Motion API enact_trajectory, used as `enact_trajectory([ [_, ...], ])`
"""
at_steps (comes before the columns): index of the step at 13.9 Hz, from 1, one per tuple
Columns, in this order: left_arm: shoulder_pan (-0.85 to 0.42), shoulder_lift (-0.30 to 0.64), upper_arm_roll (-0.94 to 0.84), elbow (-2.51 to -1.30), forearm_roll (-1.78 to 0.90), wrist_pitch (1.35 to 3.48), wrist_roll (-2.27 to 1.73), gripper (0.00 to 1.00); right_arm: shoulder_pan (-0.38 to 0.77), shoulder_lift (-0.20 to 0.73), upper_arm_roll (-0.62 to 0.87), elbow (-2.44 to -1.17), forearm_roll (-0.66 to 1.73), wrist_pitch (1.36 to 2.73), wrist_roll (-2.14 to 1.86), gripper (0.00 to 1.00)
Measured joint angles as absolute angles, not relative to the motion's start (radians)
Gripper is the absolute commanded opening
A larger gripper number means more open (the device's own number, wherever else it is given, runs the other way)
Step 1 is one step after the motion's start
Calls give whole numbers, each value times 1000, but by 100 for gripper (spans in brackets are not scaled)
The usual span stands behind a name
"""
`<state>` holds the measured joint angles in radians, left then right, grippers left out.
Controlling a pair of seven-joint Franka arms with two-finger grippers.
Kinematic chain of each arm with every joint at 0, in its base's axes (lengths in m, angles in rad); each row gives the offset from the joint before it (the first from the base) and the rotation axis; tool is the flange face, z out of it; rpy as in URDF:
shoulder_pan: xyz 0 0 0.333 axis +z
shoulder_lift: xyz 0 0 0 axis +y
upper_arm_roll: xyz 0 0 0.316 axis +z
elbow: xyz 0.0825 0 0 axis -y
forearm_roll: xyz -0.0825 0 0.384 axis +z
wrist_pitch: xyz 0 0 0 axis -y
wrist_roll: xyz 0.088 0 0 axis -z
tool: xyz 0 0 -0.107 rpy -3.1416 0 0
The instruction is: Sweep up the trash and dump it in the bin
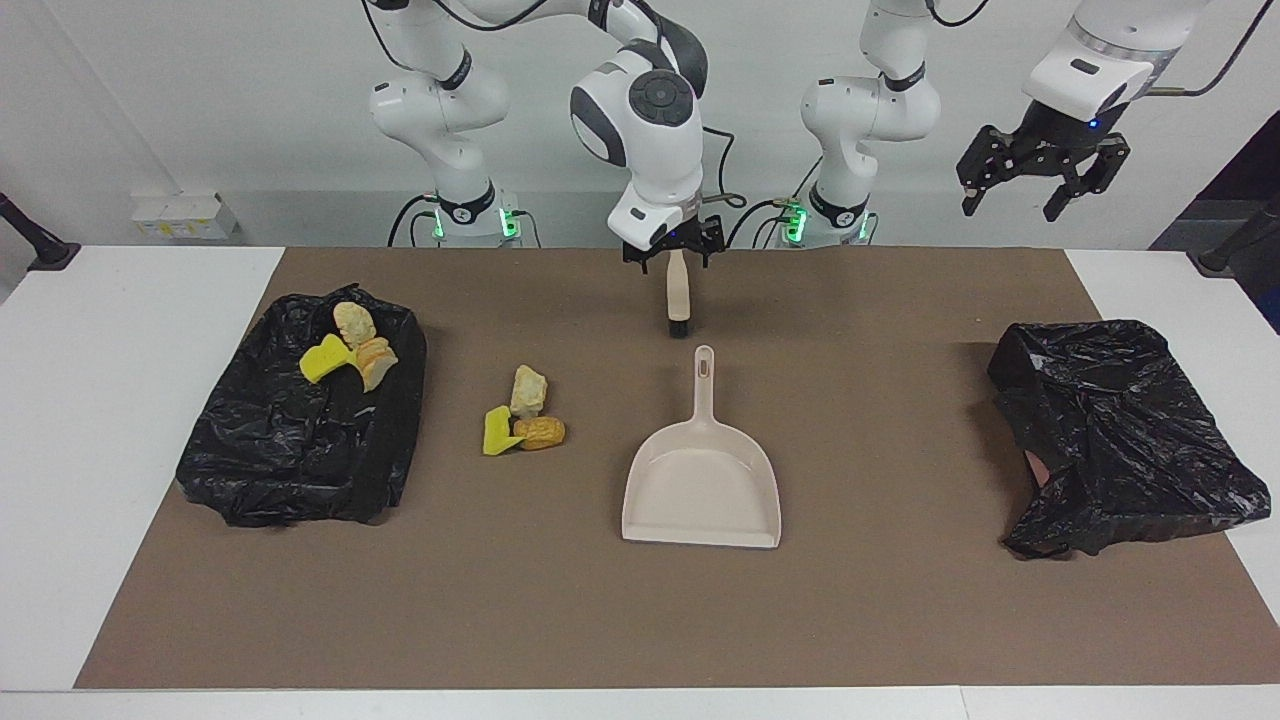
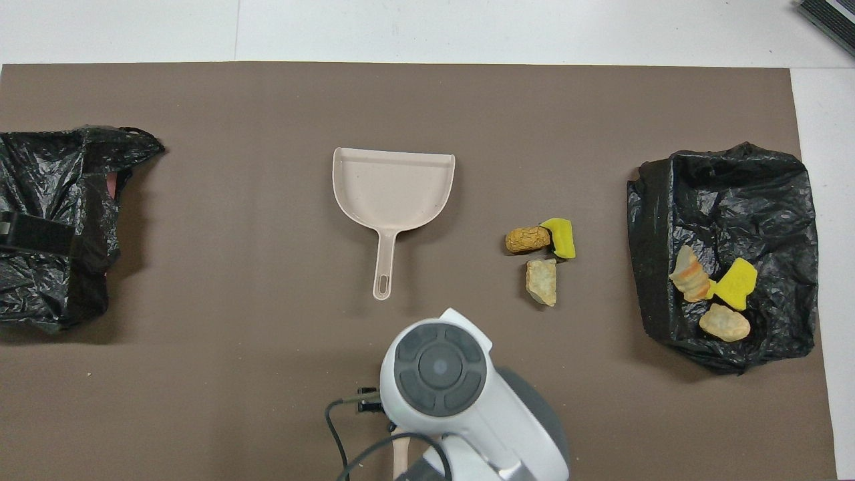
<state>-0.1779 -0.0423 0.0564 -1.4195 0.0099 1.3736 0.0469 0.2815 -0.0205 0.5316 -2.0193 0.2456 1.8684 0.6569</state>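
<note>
The right tool (image 1: pixel 672 255) hangs over the brush (image 1: pixel 678 298), which lies on the brown mat (image 1: pixel 640 610) nearer the robots than the dustpan (image 1: pixel 702 488); its fingers are spread and nothing's in them. I can't tell if it's touching the brush handle. The left tool (image 1: pixel 1040 178) waits up high above the left arm's end of the surface, also spread and empty.

Trash: three loose scraps (image 1: pixel 523 413) sit in a clump on the mat between the dustpan and the black-lined bin (image 1: pixel 290 450) at the right arm's end, and three more scraps (image 1: pixel 350 345) are already lying in that bin. There's another crumpled black bag (image 1: pixel 1120 440) at the left arm's end.

My guess is the step is grabbing the brush. To do it well, I'd come straight down over the handle, centre it between the fingers, and pinch well up the handle so the bristle end has room to push the clump toward the dustpan's open lip
</note>
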Motion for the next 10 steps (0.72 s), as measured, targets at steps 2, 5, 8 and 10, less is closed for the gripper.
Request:
enact_trajectory([
  [2, -177, -43, 56, -1421, 10, 1374, 47, 100, 282, -107, 566, -2130, 314, 1891, 657, 100],
  [5, -177, -45, 56, -1428, 10, 1374, 47, 100, 282, -158, 605, -2220, 352, 1978, 656, 100],
  [8, -176, -51, 56, -1434, 10, 1374, 47, 100, 282, -125, 668, -2287, 359, 2103, 672, 100],
  [10, -176, -52, 57, -1434, 10, 1376, 47, 100, 282, -79, 719, -2330, 361, 2212, 704, 100],
])
